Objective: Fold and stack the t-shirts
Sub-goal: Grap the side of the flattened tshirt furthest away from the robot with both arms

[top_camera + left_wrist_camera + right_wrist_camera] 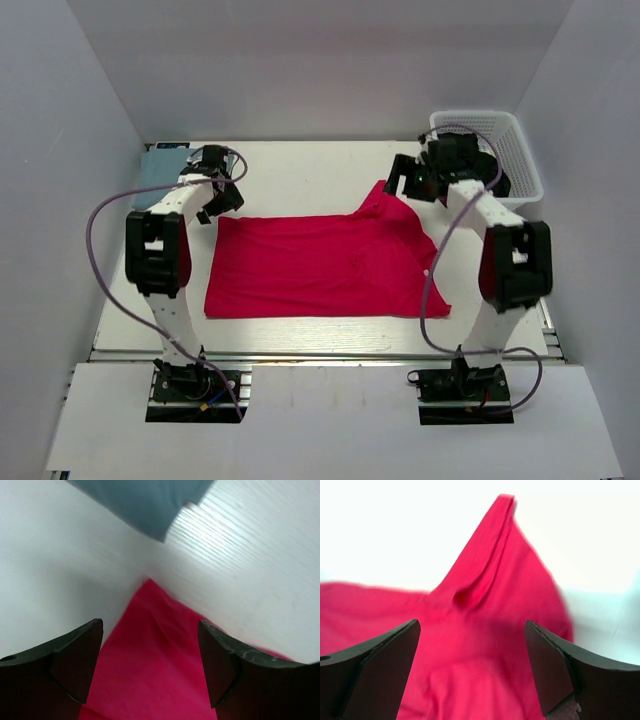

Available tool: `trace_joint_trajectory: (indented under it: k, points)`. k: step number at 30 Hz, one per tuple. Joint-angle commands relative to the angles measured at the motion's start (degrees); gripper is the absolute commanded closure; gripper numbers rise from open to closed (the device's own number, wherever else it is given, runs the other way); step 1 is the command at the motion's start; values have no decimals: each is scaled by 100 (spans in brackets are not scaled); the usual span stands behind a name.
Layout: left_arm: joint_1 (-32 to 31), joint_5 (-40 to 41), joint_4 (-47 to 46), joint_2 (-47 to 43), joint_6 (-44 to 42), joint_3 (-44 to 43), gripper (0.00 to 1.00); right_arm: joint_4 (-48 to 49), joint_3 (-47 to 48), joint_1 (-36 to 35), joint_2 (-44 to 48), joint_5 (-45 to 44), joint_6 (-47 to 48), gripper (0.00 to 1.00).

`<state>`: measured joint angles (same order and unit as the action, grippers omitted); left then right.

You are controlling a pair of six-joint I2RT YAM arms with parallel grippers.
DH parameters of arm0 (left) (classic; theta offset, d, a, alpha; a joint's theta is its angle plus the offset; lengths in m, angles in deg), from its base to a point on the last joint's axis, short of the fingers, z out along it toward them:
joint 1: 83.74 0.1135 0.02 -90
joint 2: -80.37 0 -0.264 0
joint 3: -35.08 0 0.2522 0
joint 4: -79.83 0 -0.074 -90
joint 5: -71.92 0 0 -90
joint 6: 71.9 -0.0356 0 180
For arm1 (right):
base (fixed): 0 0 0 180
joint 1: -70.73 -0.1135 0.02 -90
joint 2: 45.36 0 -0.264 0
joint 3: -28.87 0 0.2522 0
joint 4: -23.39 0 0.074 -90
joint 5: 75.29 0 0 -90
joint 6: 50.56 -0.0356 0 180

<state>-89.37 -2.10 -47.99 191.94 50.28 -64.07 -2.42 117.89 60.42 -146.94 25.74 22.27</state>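
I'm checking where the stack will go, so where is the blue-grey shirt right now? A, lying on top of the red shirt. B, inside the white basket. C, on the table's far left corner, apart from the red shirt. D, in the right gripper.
C: the blue-grey shirt lies at the far left corner of the table, with bare surface between it and the red shirt.

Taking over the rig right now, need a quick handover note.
Left gripper: fingers open, empty, above the far left corner of the red shirt.
Right gripper: fingers open, empty, above that shirt's bunched far right sleeve.
Red shirt: spread out mid-table.
Blue-grey shirt: compact rectangle at the far left, apparently folded.
Left to do: fold the red shirt, then stack the two.
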Motion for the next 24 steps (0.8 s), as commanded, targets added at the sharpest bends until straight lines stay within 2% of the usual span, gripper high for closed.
trace_joint_trajectory:
  k: [1, 7, 8, 11, 13, 17, 21, 24]
  points:
    - [150, 387, 298, 277, 34, -469, 14, -552, 1100, -68, -686, -504, 231, 10]
    - [352, 2, 140, 804, 34, -813, 23, -921, 2720, -138, -2189, -909, 390, 10]
    - [352, -60, 88, 970, 34, -813, 26, -1174, 3392, -138, -2556, -901, 425, 10]
    - [413, -245, 87, 1182, 34, -1032, 40, -1317, 4134, -138, -3174, -883, 477, 10]
    - [413, -307, 35, 1183, 34, -1033, 43, -1291, 4347, -138, -3456, -883, 460, 10]
    - [413, -605, -71, 1244, -81, -1033, 63, -1054, 4400, -121, -3632, -839, 469, 10]
    - [413, -1018, -71, 1105, -195, -805, 60, -1045, 4462, -112, -3773, -848, 425, 10]
    - [413, -1011, 7, 955, -195, -673, 56, -1018, 4462, -121, -3852, -848, 390, 10]
